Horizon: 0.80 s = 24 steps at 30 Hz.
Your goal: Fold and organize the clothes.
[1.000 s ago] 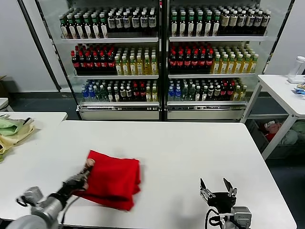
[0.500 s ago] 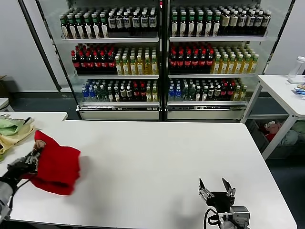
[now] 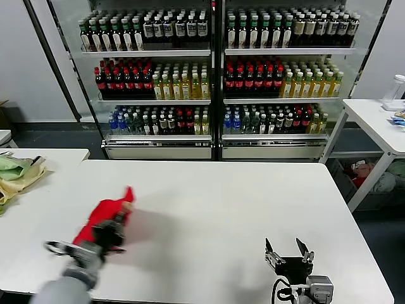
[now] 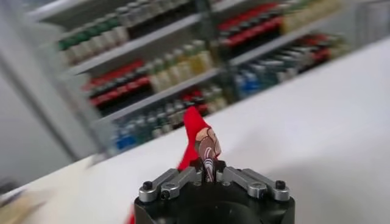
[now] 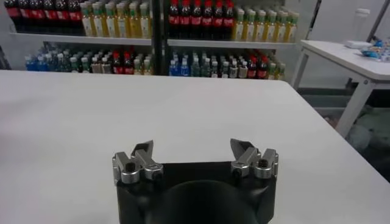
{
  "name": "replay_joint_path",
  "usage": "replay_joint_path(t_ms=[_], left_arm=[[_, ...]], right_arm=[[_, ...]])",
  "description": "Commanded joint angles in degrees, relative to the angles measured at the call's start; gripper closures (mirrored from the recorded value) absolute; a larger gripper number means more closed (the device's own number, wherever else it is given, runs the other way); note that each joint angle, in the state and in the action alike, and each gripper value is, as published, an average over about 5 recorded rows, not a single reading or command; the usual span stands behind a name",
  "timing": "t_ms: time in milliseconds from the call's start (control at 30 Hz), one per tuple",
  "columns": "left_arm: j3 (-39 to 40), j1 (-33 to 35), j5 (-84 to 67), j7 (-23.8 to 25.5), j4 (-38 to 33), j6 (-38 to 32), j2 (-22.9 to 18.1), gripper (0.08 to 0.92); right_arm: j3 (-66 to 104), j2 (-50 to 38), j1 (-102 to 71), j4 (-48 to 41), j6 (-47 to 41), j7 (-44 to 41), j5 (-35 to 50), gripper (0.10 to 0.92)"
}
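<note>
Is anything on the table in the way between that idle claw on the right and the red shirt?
Nothing visible. The right gripper waits, jaws open, over bare white table. The red shirt is already pinched in the left gripper, off to the left.

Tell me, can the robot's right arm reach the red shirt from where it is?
Probably not. The right gripper waits open at the table's near right edge, while the left gripper clamps the red shirt far across. Nothing lies between.

Bright red shirt [image 3: 103, 214] with a brown-capped cartoon face print, plain white table [image 3: 240, 209], pale green and yellow cloths [image 3: 16, 172]
</note>
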Motion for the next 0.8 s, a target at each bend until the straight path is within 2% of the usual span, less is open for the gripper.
replay_joint_path(t_ms=[33, 133, 233, 433, 567, 667, 800], left_arm=[[24.17, -9.56, 17.85, -4.17, 2.49, 0.57, -14.43, 0.848], [23.35, -12.27, 13.08, -7.44, 4.55, 0.55, -15.99, 0.848], [22.90, -13.78, 10.68, -8.61, 5.18, 0.39, -16.95, 0.836], [20.73, -17.55, 6.29, -9.12, 5.88, -0.57, -17.73, 0.698], [16.33, -18.55, 2.99, -8.10, 3.24, -2.69, -15.33, 0.568], [9.99, -16.84, 4.12, -5.63, 2.07, -9.12, -11.43, 0.482], [0.78, -11.53, 10.75, 2.09, 5.10, -21.96, -7.61, 0.369]], right_arm=[[-0.13, -0.03, 0.12, -0.04, -0.03, -0.02, -0.02, 0.203], [-0.40, 0.01, 0.28, -0.11, -0.01, -0.06, -0.03, 0.203], [-0.40, -0.06, 0.32, 0.02, -0.02, -0.11, -0.03, 0.203], [0.27, -0.48, 1.31, 0.00, -0.31, -0.22, 0.02, 0.203], [0.96, -1.05, 3.47, -1.10, -0.58, -1.09, 0.39, 0.203], [1.02, -1.39, 6.79, -3.64, -0.48, -2.65, 1.59, 0.203], [-2.82, 0.20, 16.55, -12.23, -0.33, -5.55, 5.01, 0.203]])
